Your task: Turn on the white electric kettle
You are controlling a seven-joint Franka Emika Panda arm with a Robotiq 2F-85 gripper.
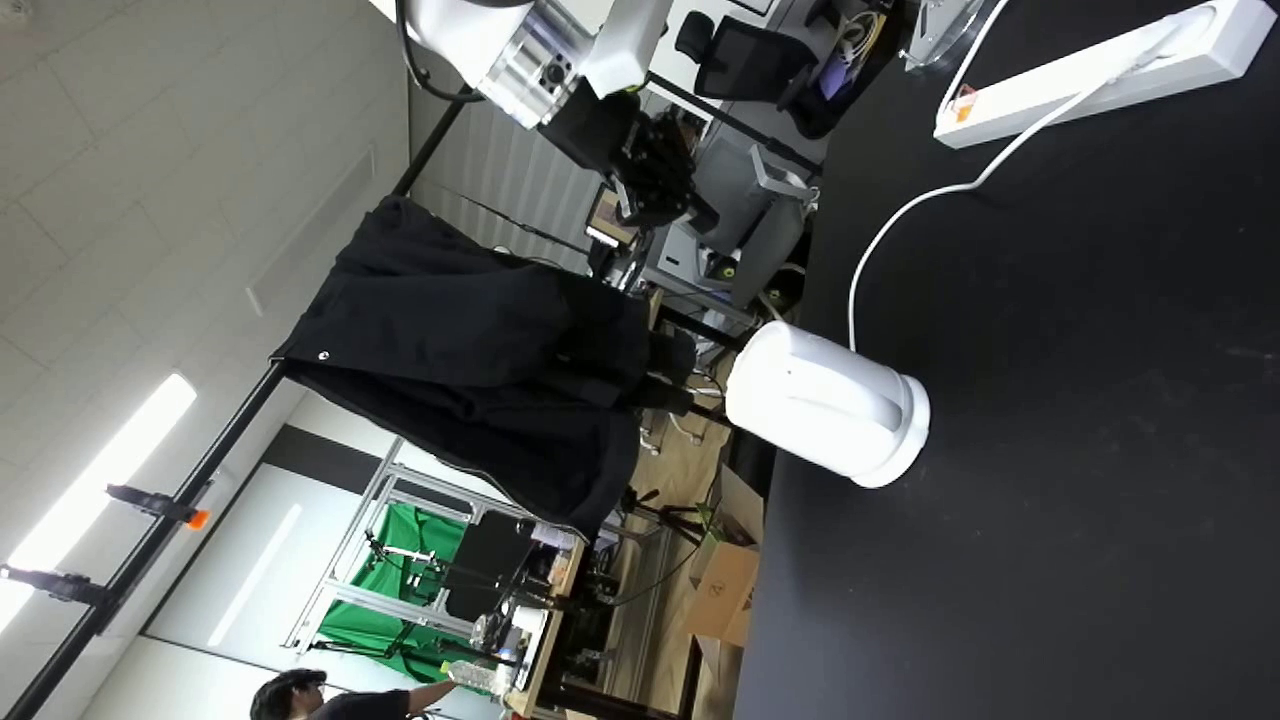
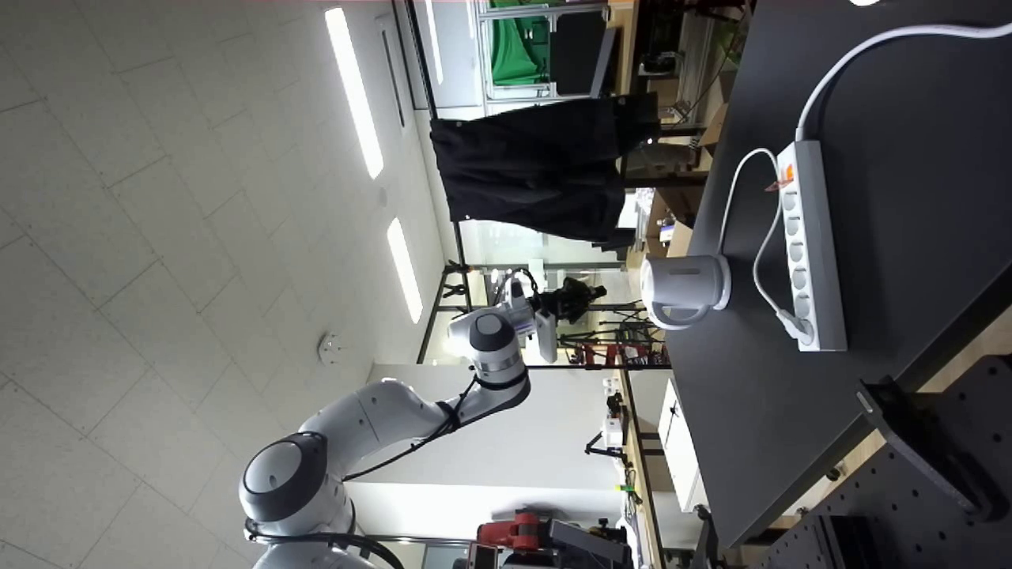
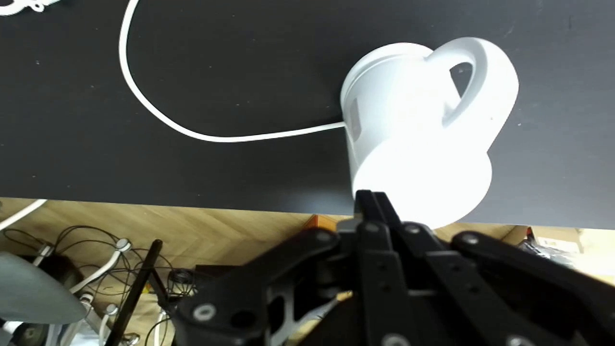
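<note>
In wrist view only, gripper [image 3: 373, 194] overlapping kettle [image 3: 414, 132]

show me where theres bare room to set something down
Bare tabletop lies past the handle of the kettle, toward a corner, and between the power strip and the edge opposite the kettle. Crowded: between kettle and power strip, where cord loops.

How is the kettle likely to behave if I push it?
The kettle may slide or tip rather than roll, as it stands upright. A push could slip off it, since it looks smooth and rounded. The cord seems floppy, lying in a loose curve, so it probably resists little until taut.
</note>
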